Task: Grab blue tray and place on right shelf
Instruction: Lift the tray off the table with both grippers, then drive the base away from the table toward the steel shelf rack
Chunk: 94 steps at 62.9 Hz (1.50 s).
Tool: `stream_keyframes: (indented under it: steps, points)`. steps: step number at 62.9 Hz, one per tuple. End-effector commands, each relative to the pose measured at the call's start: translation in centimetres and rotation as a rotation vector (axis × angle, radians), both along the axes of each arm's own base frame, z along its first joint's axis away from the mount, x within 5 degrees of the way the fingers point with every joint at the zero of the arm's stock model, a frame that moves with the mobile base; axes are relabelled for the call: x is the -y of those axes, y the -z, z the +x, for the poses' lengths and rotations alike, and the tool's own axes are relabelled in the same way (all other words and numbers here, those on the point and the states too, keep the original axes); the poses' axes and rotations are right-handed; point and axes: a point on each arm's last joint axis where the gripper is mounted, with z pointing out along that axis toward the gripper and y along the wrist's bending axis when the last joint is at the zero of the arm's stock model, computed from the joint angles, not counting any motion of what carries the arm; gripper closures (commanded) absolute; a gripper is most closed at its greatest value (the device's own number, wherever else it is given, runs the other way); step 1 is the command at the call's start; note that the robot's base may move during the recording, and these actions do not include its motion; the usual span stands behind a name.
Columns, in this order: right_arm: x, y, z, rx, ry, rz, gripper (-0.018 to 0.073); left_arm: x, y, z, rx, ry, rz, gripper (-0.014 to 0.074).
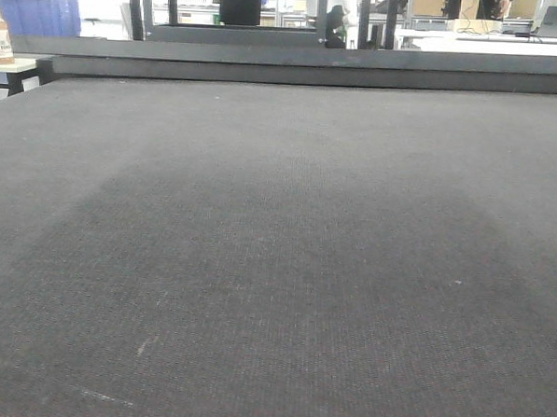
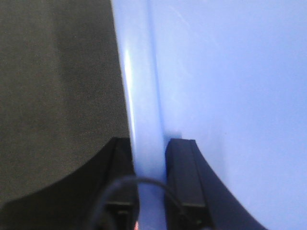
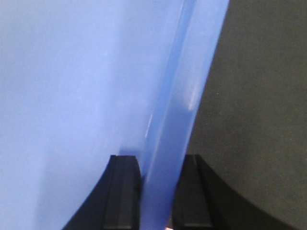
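We see a wide dark grey mat (image 1: 276,246) filling the front view, and over it the blue tray (image 2: 230,96) spans between both arms; whether it touches the mat we cannot tell. Our left gripper (image 2: 151,175) is closed narrowly on the tray's left rim, one finger each side. Our right gripper (image 3: 160,177) pinches the opposite rim likewise.

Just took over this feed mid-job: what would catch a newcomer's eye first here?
The blue tray fills both wrist views, with the left gripper clamped on its rim on one side and the right gripper on the other. The front view shows mostly a dark grey mat, with a dark-blue bin at far top left.
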Motion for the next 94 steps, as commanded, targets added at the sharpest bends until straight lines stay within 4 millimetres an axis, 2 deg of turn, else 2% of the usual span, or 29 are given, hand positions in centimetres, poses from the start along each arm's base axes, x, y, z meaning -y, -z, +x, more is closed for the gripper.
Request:
stream_keyframes:
  steps: [1, 94]
  points:
    - [0.67, -1.66, -0.17, 0.122, -0.009, -0.034, 0.0503, -1.23, -0.85, -1.14, -0.008, 0.015, 0.084, 0.0645]
    - [0.67, -1.66, -0.17, 0.122, -0.009, -0.034, 0.0503, -1.1, -0.84, -1.24, -0.018, 0.023, 0.07, 0.0645]
